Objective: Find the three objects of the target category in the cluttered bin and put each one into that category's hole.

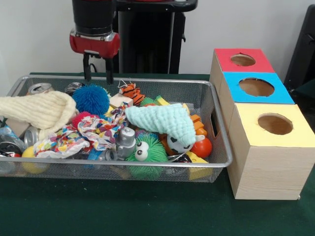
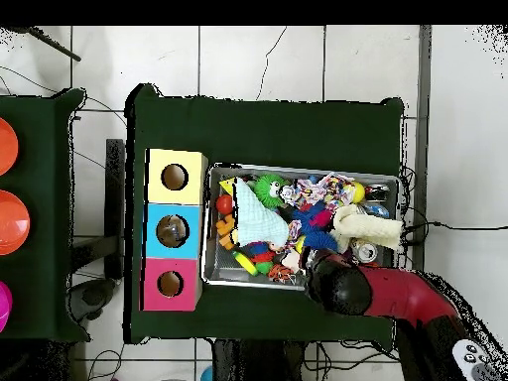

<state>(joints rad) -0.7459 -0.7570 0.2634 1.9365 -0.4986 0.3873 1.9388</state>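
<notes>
in the front view, the large shallow silver wire-mesh basket (image 1: 216, 123) sits on the dark green tabletop (image 1: 123, 211), filled with clutter. at its far left a crushed clear plastic bottle with blue markings (image 1: 9, 135) lies against the left wall, partly under a cream knitted cloth (image 1: 37, 109). beside it are crushed metal cans (image 1: 40, 88) at the far left corner. next comes a blue spiky rubber ball (image 1: 91, 99), and near it a multicoloured patterned cloth (image 1: 83, 135).

above the far rim of the basket, over the blue spiky ball, hangs the red and black arm's gripper (image 1: 98, 73). its two dark fingers point down with a clear gap between them, and they hold nothing; their tips sit about level with the far rim.

further right lie a small striped orange tiger toy (image 1: 131, 92), a silver metal figure (image 1: 126, 138), a green spiky ball with googly eyes (image 1: 147, 153), a pale mint knitted cloth (image 1: 165, 120) and a red-orange ball (image 1: 202, 147) near the right wall.

just right of the basket stands a row of pale wooden boxes. the yellow-topped box (image 1: 275, 142) is nearest, the blue-topped box (image 1: 256, 88) is in the middle, and the red-topped box (image 1: 241, 60) is farthest, with its round dark hole (image 1: 242, 60) open and unobstructed. i cannot make out other bottles in the pile.
</notes>
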